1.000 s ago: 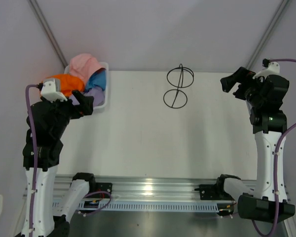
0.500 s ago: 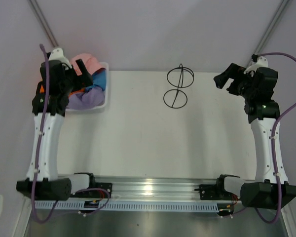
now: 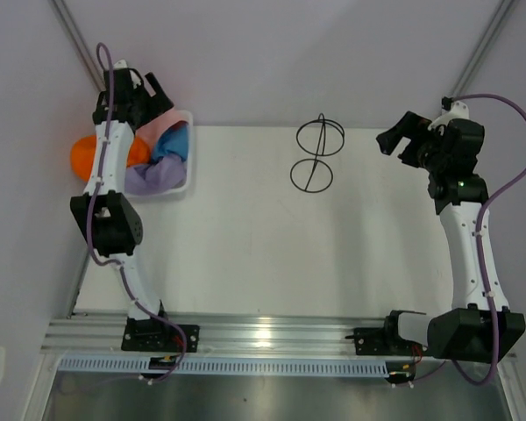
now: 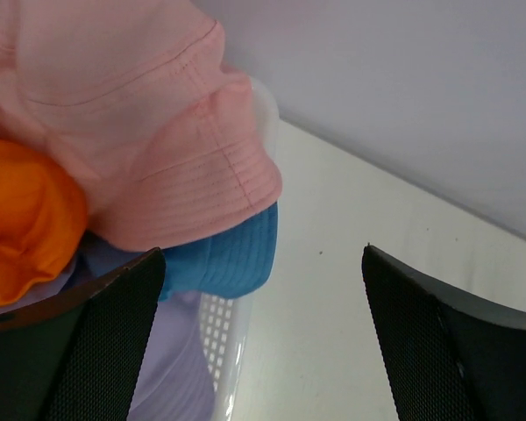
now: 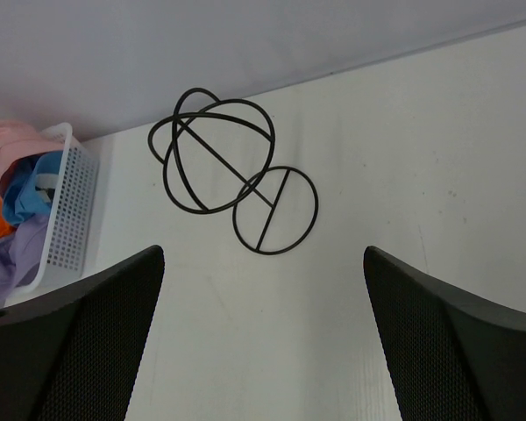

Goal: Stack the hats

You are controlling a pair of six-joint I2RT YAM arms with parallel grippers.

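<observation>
Four hats lie bundled in a white mesh basket point(image 3: 177, 187) at the table's far left: pink hat point(image 3: 152, 132), blue hat point(image 3: 175, 142), lavender hat point(image 3: 147, 179), and orange hat point(image 3: 88, 156) hanging over the basket's left side. My left gripper point(image 3: 156, 95) is open and empty, held above the basket's far end. In the left wrist view the pink hat point(image 4: 131, 114) lies on top, over the blue hat point(image 4: 223, 254), with the orange hat point(image 4: 26, 219) and lavender hat point(image 4: 171, 368) beside it. My right gripper point(image 3: 393, 140) is open and empty at the far right.
A black wire stand point(image 3: 316, 153) is on the table at the far centre; the right wrist view shows the stand point(image 5: 219, 162) with the basket point(image 5: 66, 210) to its left. The tent wall rises just behind the basket.
My left arm has stretched out and down, carrying its gripper from the basket's near side to above its far end. The right gripper has shifted slightly left. The hats stay in the basket.
</observation>
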